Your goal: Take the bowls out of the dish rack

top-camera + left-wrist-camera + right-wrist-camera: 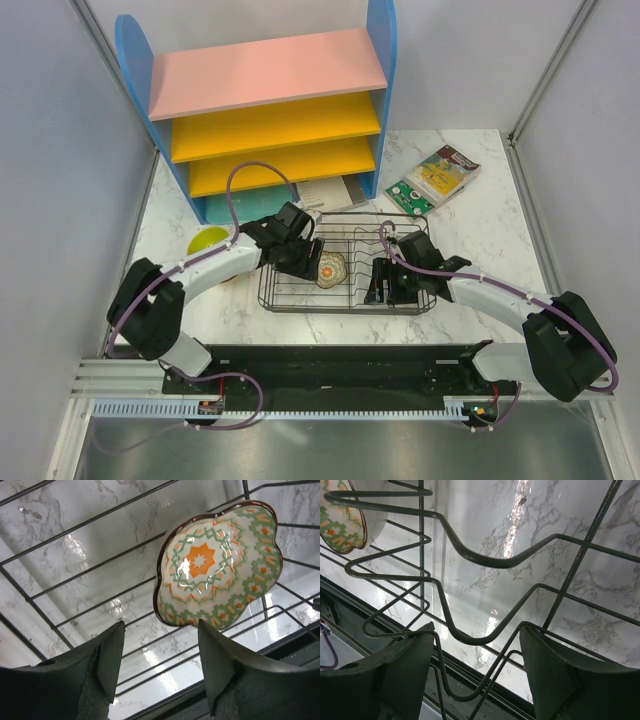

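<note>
Nearest the arm bases, the left gripper (160,626) has its jaws apart with nothing between them. It points at a scalloped bowl (217,565), which lies just beyond the fingertips and apart from them. The right gripper (477,629) is likewise spread, low over the prong wires at the right end of the dish rack (345,309).

The rack sits mid-tabletop (485,235). The one bowl lies open side up in its left-centre part. The left wrist view best shows its pattern: an orange star, green bands and a brown rim. The right wrist view catches only its edge.

Left of the rack, the overhead view alone shows a yellow-green bowl (207,240) on the marble. Farther right lie a booklet (447,170) and a green card (407,195), their print too small to read. A blue shelf unit (270,105) stands behind.
</note>
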Available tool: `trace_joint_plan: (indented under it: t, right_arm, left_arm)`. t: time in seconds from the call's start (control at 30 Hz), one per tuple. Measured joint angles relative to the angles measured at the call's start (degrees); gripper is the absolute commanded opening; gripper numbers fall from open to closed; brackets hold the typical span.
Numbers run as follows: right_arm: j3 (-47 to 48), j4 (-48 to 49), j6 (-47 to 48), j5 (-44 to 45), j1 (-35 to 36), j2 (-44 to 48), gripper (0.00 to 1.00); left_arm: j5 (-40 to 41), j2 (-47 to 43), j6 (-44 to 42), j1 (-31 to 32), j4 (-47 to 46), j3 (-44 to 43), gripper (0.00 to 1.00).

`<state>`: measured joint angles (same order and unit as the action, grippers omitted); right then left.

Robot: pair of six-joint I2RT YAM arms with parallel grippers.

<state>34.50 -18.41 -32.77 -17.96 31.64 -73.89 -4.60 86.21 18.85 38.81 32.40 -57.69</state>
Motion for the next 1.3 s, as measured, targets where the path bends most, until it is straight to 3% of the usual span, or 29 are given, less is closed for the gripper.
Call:
trace_joint_plan:
  t: [0.3, 0.4, 0.5, 0.57, 0.6, 0.9, 1.13, 1.3]
  right_arm:
    - [-0.1, 0.1, 0.0, 0.0, 0.0, 0.0, 0.77]
    - [-0.1, 0.2, 0.0, 0.0, 0.0, 0.0, 0.77]
    - [-0.1, 0.2, 0.0, 0.0, 0.0, 0.0, 0.77]
    - [-0.1, 0.2, 0.0, 0.0, 0.0, 0.0, 0.77]
    - [-0.1, 0.2, 0.0, 0.0, 0.0, 0.0, 0.77]
    - [-0.2, 0.4, 0.0, -0.1, 0.0, 0.0, 0.77]
    - [-0.2, 0.4, 0.0, -0.1, 0.0, 0.0, 0.77]
    - [-0.2, 0.5, 0.0, -0.2, 0.0, 0.0, 0.77]
  left_arm:
    - [0.0, 6.3, 0.8, 0.0, -5.5, 0.1, 0.63]
    - [0.0, 6.4, 1.2, 0.0, -6.7, 0.2, 0.57]
    - [0.0, 6.5, 1.4, 0.0, -7.5, 0.2, 0.37]
    - [0.0, 6.5, 1.6, 0.0, -7.6, 0.2, 0.06]
    - [0.0, 6.5, 1.9, 0.0, -7.6, 0.2, 0.02]
    - [0.1, 5.0, 2.1, -0.2, -8.1, 0.5, 0.02]
    - [4.6, -5.7, 2.1, -0.4, -5.4, 0.8, 0.02]
    - [5.3, -10.2, 2.3, -3.8, -3.0, -1.1, 0.02]
